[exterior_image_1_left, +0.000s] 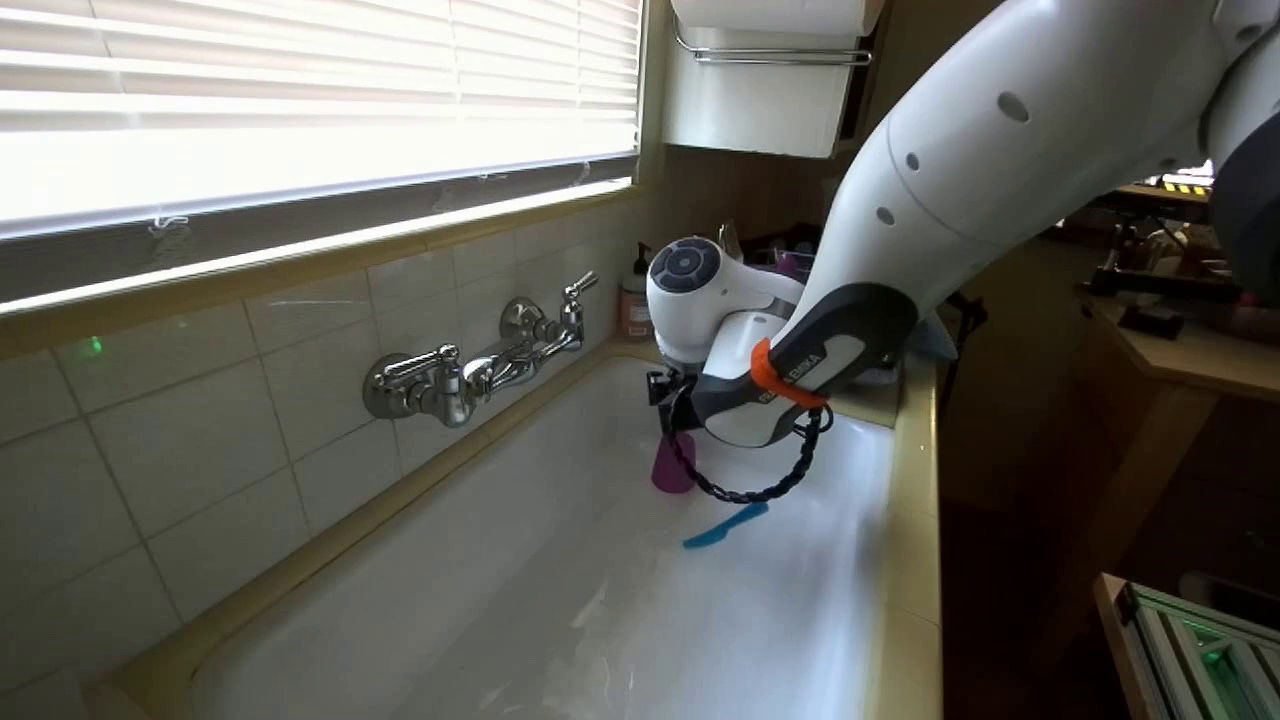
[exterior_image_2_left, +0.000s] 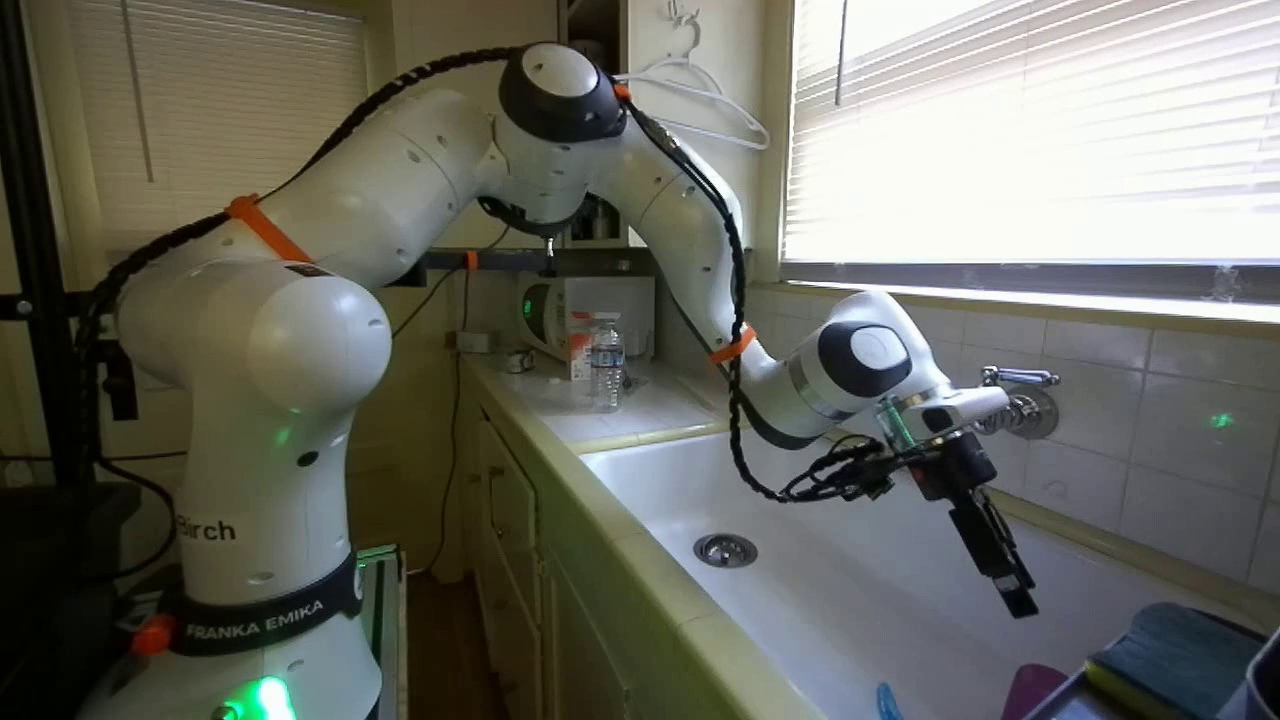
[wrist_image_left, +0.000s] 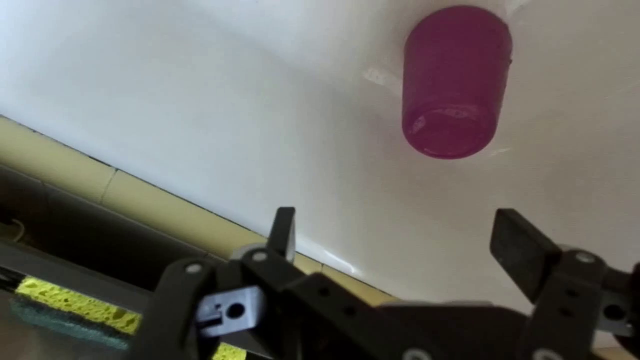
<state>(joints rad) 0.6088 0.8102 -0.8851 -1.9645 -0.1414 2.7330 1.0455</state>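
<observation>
One end effector (wrist_image_left: 395, 225), spread apart | one purple cup (wrist_image_left: 455, 82) | one blue utensil (exterior_image_1_left: 724, 527) | one sink (exterior_image_1_left: 560, 610) beneath

Cup (wrist_image_left: 455, 80) and utensil (exterior_image_1_left: 725, 527) in the sink (exterior_image_1_left: 480, 600), drain (exterior_image_2_left: 725, 550) in it too. Gripper (wrist_image_left: 393, 227) over the sink. In an exterior view: faucet (exterior_image_1_left: 500, 372) on the wall (exterior_image_1_left: 190, 430) left of the sink, window (exterior_image_1_left: 330, 100) above that side, soap bottle (exterior_image_1_left: 635, 305) past its far-left corner, table (exterior_image_1_left: 1200, 345) well off to its right. In an exterior view: counter (exterior_image_2_left: 660, 395) behind the sink, bearing water bottle (exterior_image_2_left: 606, 370) and microwave (exterior_image_2_left: 637, 300); robot base (exterior_image_2_left: 300, 665) left of the sink. Wrist view: sponge (wrist_image_left: 77, 306) just outside the sink.
</observation>
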